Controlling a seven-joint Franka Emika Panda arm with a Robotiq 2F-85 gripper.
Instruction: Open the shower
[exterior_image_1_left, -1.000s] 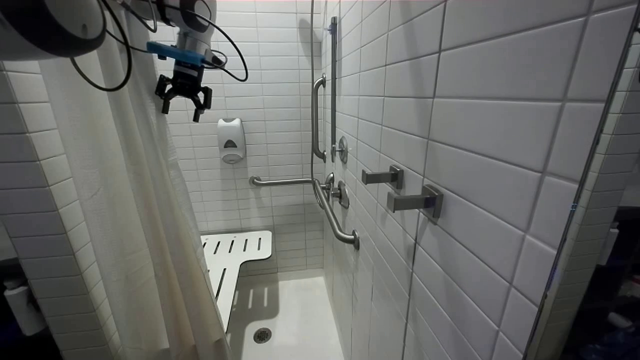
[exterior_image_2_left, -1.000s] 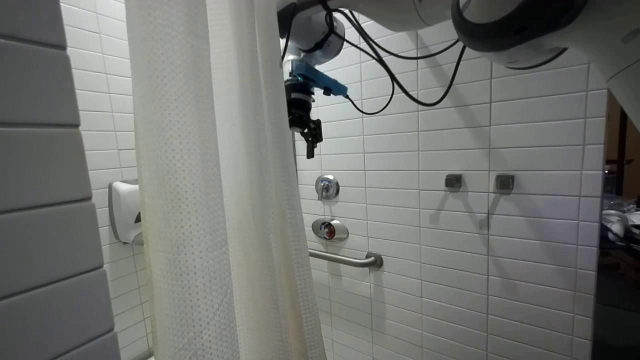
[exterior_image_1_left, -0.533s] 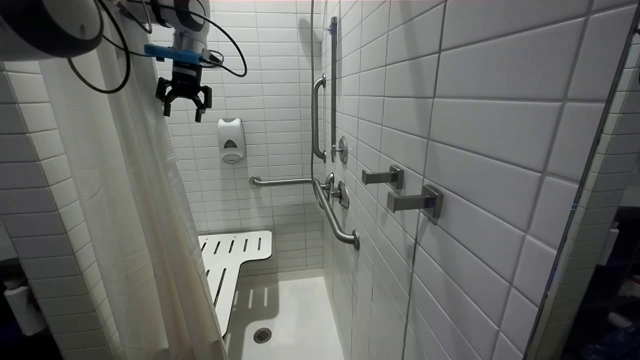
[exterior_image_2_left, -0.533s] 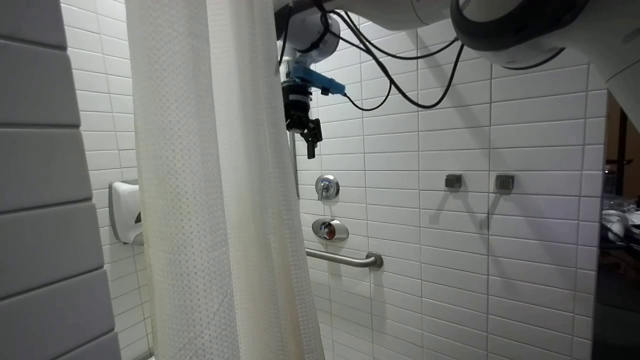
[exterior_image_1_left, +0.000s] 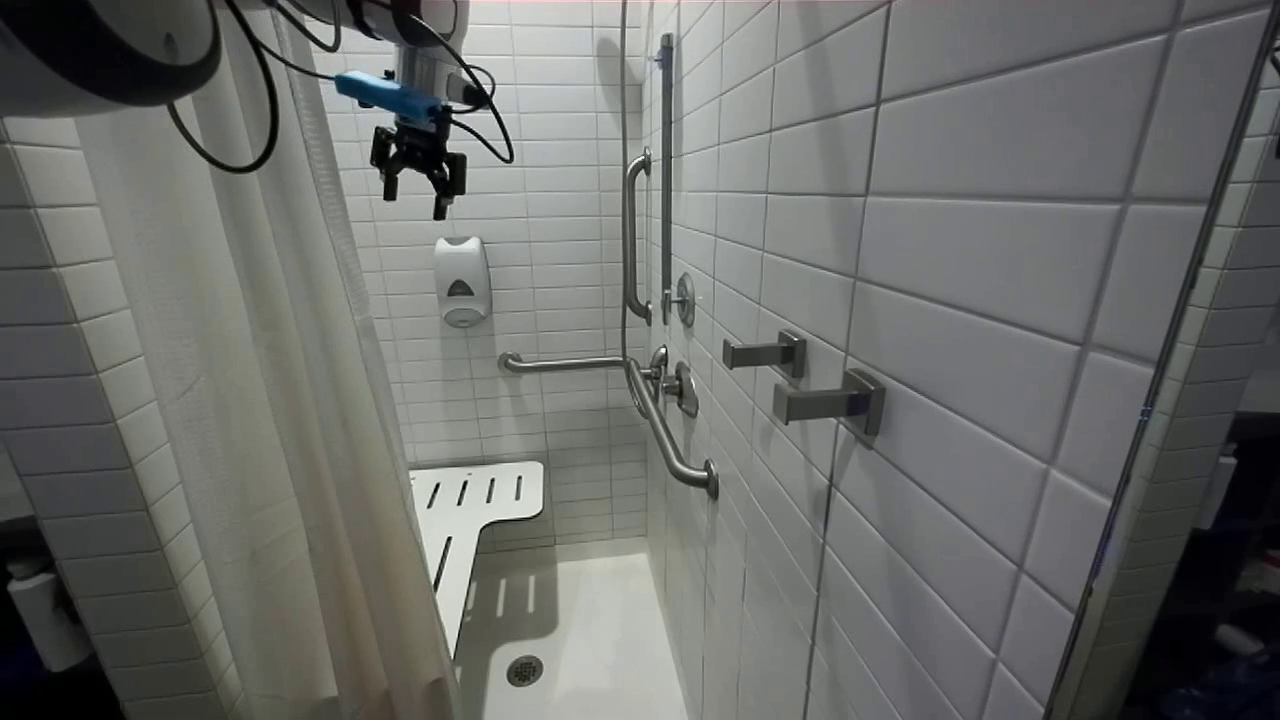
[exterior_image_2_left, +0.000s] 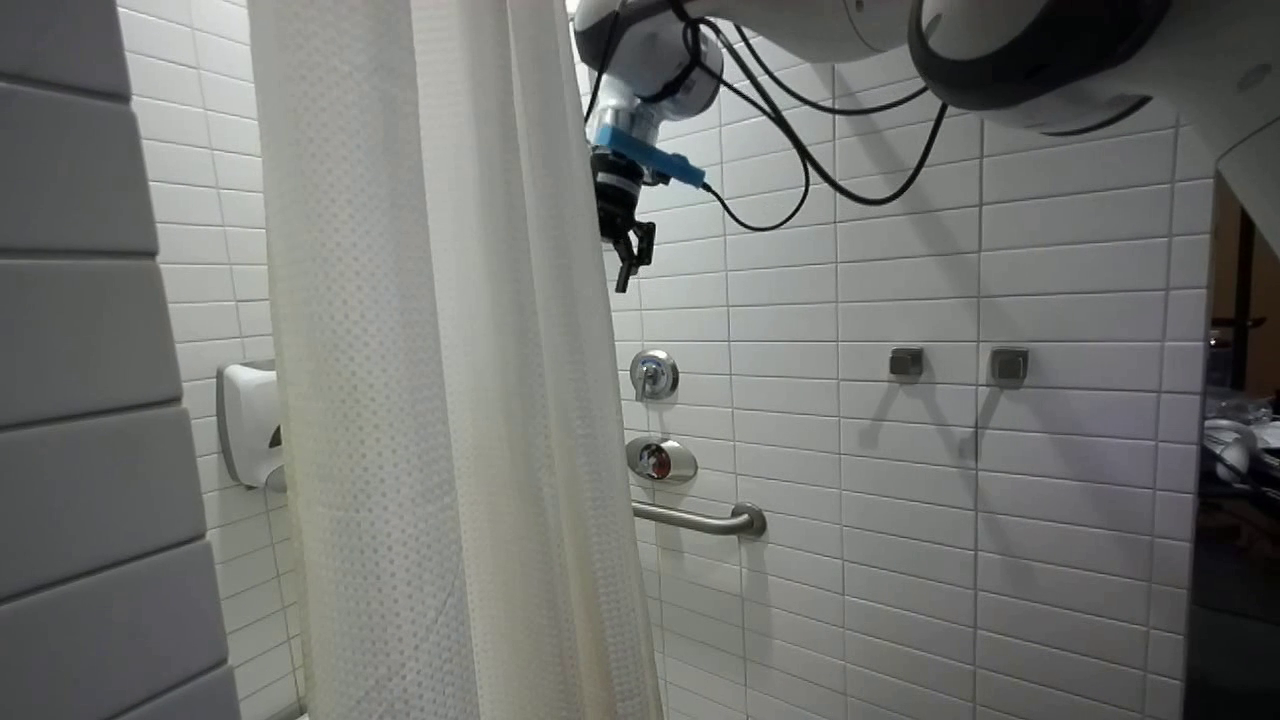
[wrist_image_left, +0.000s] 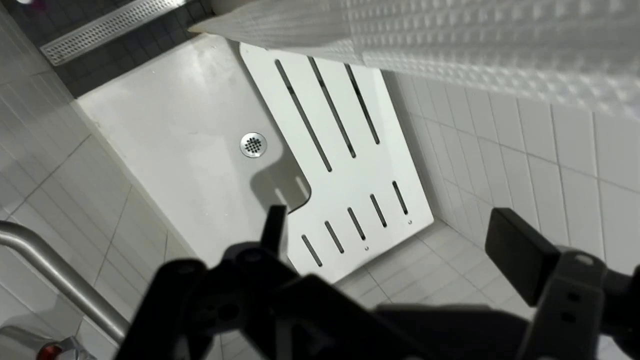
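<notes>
"One curtain (exterior_image_1_left: 270, 440) is hanging across part of the shower (exterior_image_1_left: 590, 630), hiding some of the seat (exterior_image_1_left: 490, 485). Is that what we're opening?"

"I'm guessing so. The upper knob (exterior_image_2_left: 654, 375) and lower knob (exterior_image_2_left: 662, 460) are sitting on the tile wall (exterior_image_2_left: 900, 550), just beside the curtain's edge (exterior_image_2_left: 612, 400) in an exterior view, so someone could be meaning those too."

"How will the curtain be feeling?"

"Light and soft, I'm thinking. It's falling in long floppy folds (exterior_image_2_left: 545, 420), so pushing it may just be bending it. I'd be pinching the loose edge, up high, then dragging it sideways."

"And a knob?"

"Hard, smooth and slippery, I'm betting. I'd be going for the little lever (exterior_image_2_left: 643, 386) on the upper one."

"What is the gripper (exterior_image_1_left: 415, 201) doing?"

"It's hanging up high near the curtain's edge. Its jaws are standing wide apart, and they're holding nothing."

"What's sitting farther out?"

"A soap box (exterior_image_1_left: 463, 282) is clinging to the back wall (exterior_image_1_left: 550, 215), and a bent bar (exterior_image_2_left: 697, 518) is running along the tile wall under the knobs."
</notes>
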